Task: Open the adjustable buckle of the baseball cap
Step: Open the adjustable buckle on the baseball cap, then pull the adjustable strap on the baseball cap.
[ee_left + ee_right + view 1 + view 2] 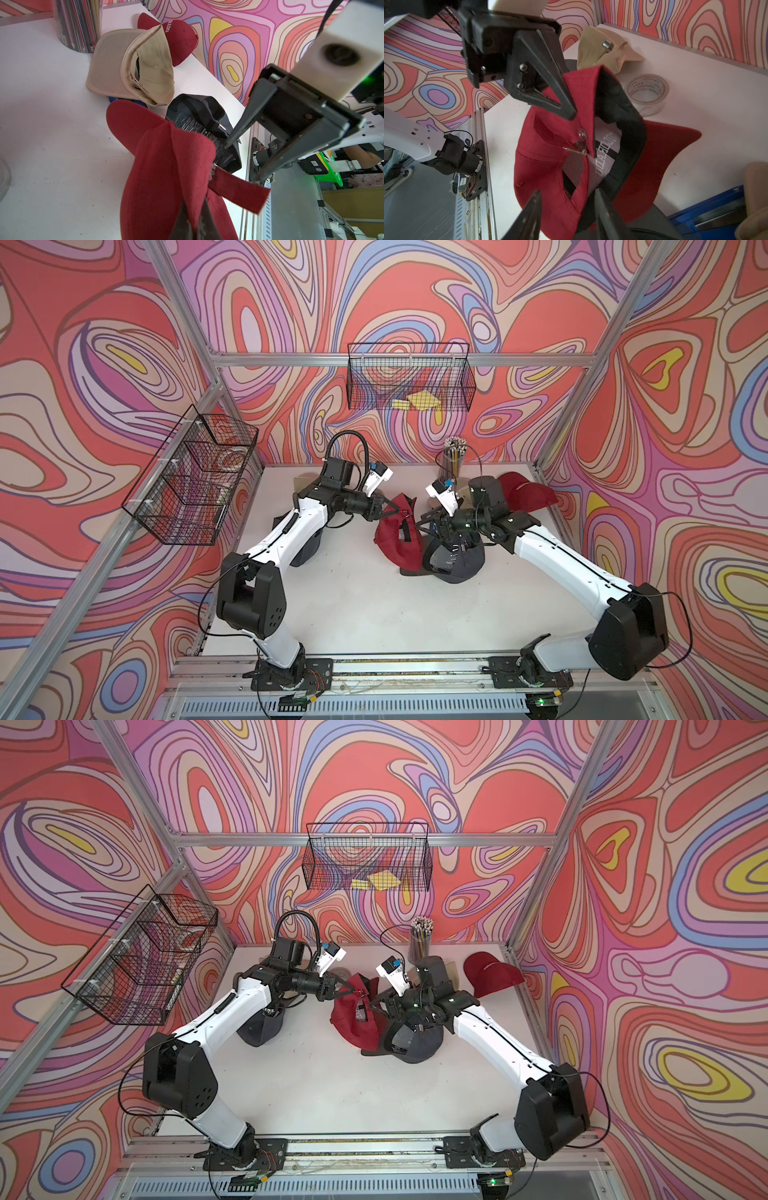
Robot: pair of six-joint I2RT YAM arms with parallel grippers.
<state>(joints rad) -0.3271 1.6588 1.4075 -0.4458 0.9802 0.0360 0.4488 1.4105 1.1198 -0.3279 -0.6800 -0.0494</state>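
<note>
A red baseball cap [397,537] hangs lifted off the table, back opening toward the right arm. My left gripper [195,200] is shut on a fold of its red fabric beside the back opening, and shows in both top views [356,991]. The small metal buckle [581,143] sits on the back strap, and the strap's loose end [239,193] sticks out past it. My right gripper [568,190] is open. Its fingers straddle the lower edge of the back opening without touching it, a short way from the buckle.
A dark grey cap [455,560] lies under the right wrist. A beige cap [133,68], another red cap [525,493], a pencil cup [455,456] and a tape roll [646,91] crowd the back. Wire baskets [409,377] [191,477] hang on the walls.
</note>
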